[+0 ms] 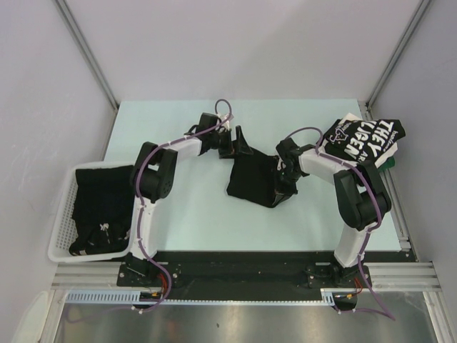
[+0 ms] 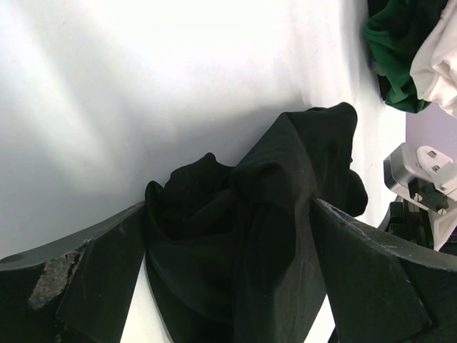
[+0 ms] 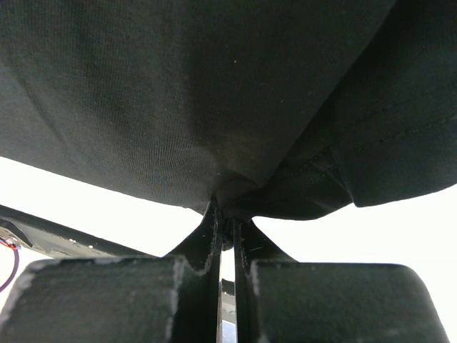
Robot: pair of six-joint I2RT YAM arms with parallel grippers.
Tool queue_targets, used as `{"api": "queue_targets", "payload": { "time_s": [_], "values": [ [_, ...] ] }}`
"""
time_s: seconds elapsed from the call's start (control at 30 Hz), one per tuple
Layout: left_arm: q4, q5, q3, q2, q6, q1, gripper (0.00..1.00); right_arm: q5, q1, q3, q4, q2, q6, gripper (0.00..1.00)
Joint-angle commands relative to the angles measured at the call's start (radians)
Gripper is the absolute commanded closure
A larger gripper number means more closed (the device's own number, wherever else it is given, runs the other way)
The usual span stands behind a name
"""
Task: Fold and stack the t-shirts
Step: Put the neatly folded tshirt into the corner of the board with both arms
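On the middle of the table (image 1: 186,207), a black t-shirt (image 1: 251,182) is pinched at its edge by the tightly closed right gripper (image 3: 227,214).
Nothing is held by the wide-open left gripper (image 1: 239,143) beside the bunched cloth; the thin pinch could slip and the shirt be dropped.

Reaches with the left arm (image 1: 153,175) from the near edge of the table (image 1: 186,221), left of centre, bends at a raised elbow and stretches the forearm rightward to the table's middle, closer to the far edge. Holds the left gripper (image 1: 239,141) tilted well away from straight down with jaws spread wide, fingers (image 2: 93,279) well apart. Lifts the right arm (image 1: 360,204) from the near edge, right of centre, folds at the elbow and angles the forearm leftward and down. Clamps the right gripper (image 1: 282,187) tight, fingertips (image 3: 207,236) pinching a fold of the black t-shirt (image 1: 250,182).
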Motion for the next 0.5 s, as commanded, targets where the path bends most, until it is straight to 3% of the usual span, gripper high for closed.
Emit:
{"api": "queue_targets", "payload": {
  "time_s": [0.0,0.07,0.1,0.17,0.2,0.23,0.27,0.47],
  "values": [
    [-0.076,-0.032,-0.050,0.070,-0.008,-0.023,0.02,-0.010,-0.013,-0.005,-0.026,-0.050,-0.024,1.00],
    [-0.064,-0.016,-0.060,0.068,-0.014,-0.023,0.10,-0.009,-0.016,-0.005,-0.024,-0.050,-0.027,1.00],
    [-0.059,-0.009,-0.065,0.070,-0.022,-0.023,0.28,-0.010,-0.018,-0.005,-0.023,-0.052,-0.029,1.00],
    [-0.052,-0.012,-0.071,0.068,-0.031,-0.021,0.52,-0.012,-0.019,-0.005,-0.023,-0.050,-0.030,1.00],
    [-0.052,-0.009,-0.070,0.071,-0.039,-0.021,0.71,-0.013,-0.021,-0.005,-0.021,-0.049,-0.030,1.00],
    [-0.050,-0.006,-0.067,0.071,-0.042,-0.021,0.79,-0.013,-0.021,-0.005,-0.023,-0.050,-0.030,1.00],
    [-0.052,0.001,-0.064,0.077,-0.045,-0.021,0.98,-0.015,-0.021,-0.005,-0.021,-0.050,-0.032,1.00],
    [-0.059,0.000,-0.065,0.076,-0.048,-0.021,1.00,-0.013,-0.021,-0.005,-0.018,-0.053,-0.029,1.00]
  ]
}}
